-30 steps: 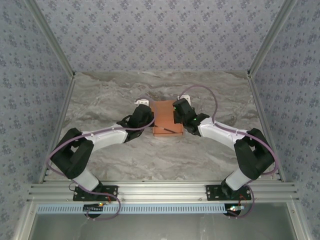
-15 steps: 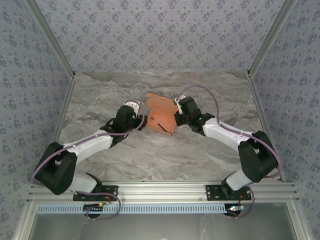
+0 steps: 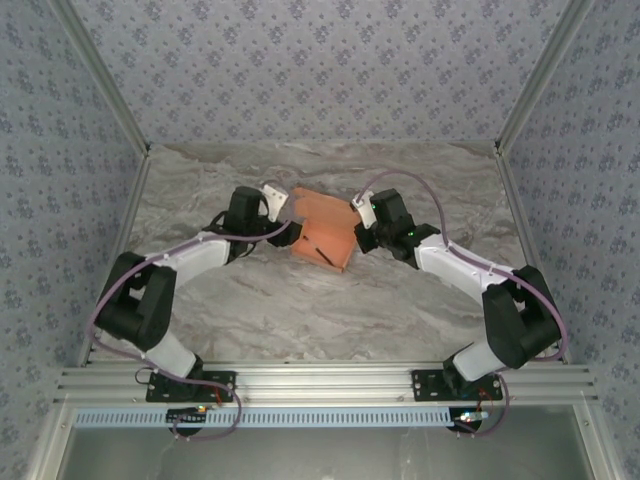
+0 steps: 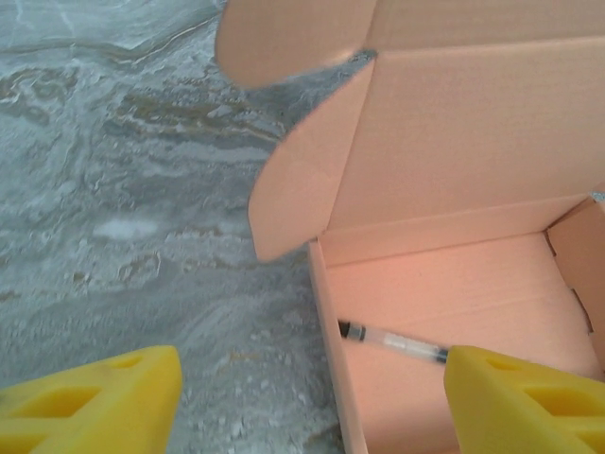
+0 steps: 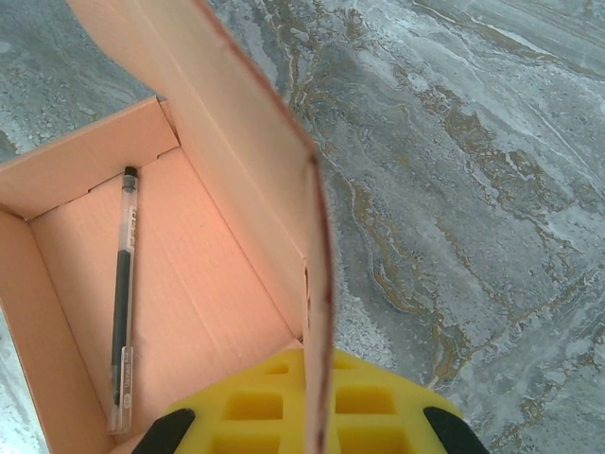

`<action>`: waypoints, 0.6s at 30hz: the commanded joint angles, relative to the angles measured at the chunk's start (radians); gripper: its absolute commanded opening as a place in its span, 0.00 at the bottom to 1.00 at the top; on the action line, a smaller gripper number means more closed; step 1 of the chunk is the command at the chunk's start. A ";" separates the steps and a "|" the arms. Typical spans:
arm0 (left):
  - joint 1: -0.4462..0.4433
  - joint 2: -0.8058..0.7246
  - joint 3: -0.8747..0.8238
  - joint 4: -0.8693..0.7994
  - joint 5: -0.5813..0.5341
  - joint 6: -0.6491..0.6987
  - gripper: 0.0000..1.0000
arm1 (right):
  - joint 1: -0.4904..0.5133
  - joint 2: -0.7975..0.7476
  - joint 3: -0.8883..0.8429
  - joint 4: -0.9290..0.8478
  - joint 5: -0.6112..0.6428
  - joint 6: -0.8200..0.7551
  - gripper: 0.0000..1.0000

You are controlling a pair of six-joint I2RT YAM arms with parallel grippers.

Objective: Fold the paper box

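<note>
**Top view.** I see the paper box [image 3: 322, 238] lying open on the marble table [image 3: 300, 310], near its middle. It sits between my two arms, turned at a slant.

**Left wrist view.** My left gripper [image 4: 312, 405] stands wide open and holds nothing. One yellow finger [image 4: 99, 395] hangs over the table and the other over the box floor. A side wall of the box runs between them, and I cannot tell whether either finger touches it. The lid and a rounded side flap stand up behind.

**Right wrist view.** My right gripper [image 5: 312, 416] is closed on an upright cardboard panel of the box, pinched between its yellow pads. A pen [image 5: 121, 303] lies on the box floor beside one wall.
</note>
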State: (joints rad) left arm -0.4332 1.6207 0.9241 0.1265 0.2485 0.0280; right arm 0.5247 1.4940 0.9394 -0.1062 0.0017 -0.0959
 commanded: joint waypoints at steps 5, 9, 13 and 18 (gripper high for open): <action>0.037 0.081 0.111 -0.018 0.141 0.093 0.75 | -0.008 -0.016 -0.002 -0.042 -0.024 -0.023 0.00; 0.048 0.114 0.154 -0.037 0.212 0.121 0.75 | -0.009 -0.016 -0.002 -0.042 -0.020 -0.025 0.00; 0.048 0.159 0.196 -0.054 0.277 0.140 0.73 | -0.011 -0.015 -0.002 -0.038 -0.017 -0.021 0.00; 0.049 0.193 0.241 -0.073 0.308 0.139 0.58 | -0.011 -0.014 0.001 -0.046 -0.015 -0.019 0.00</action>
State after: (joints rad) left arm -0.3878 1.8015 1.1244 0.0818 0.4919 0.1440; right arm 0.5190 1.4940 0.9394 -0.1081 -0.0124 -0.0986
